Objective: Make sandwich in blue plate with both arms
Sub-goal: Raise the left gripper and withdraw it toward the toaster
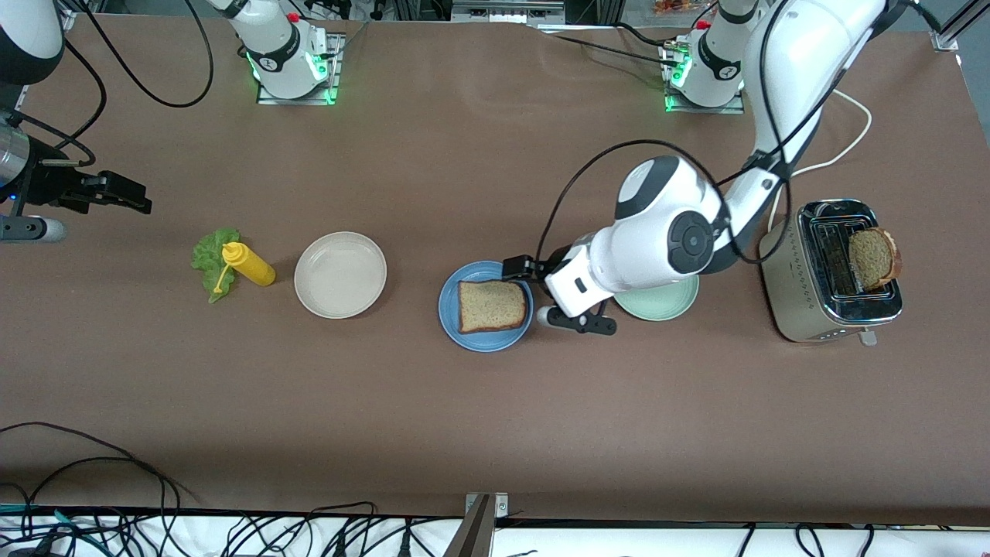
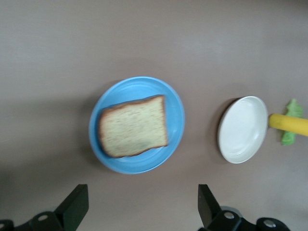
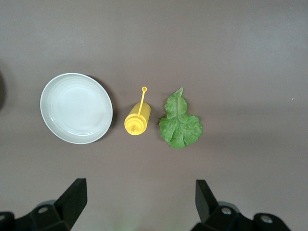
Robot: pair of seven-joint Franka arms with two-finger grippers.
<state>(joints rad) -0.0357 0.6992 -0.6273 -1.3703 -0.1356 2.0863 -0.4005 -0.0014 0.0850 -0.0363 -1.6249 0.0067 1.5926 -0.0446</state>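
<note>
One slice of brown bread lies flat in the blue plate. My left gripper hangs open and empty over the table beside that plate, toward the left arm's end. A second bread slice stands up out of the toaster. The green lettuce leaf lies on the table at the right arm's end. My right gripper is open and empty over the table near the leaf.
A yellow squeeze bottle stands beside the lettuce. A beige plate sits between bottle and blue plate. A pale green plate is partly hidden under the left arm. Cables run along the table's near edge.
</note>
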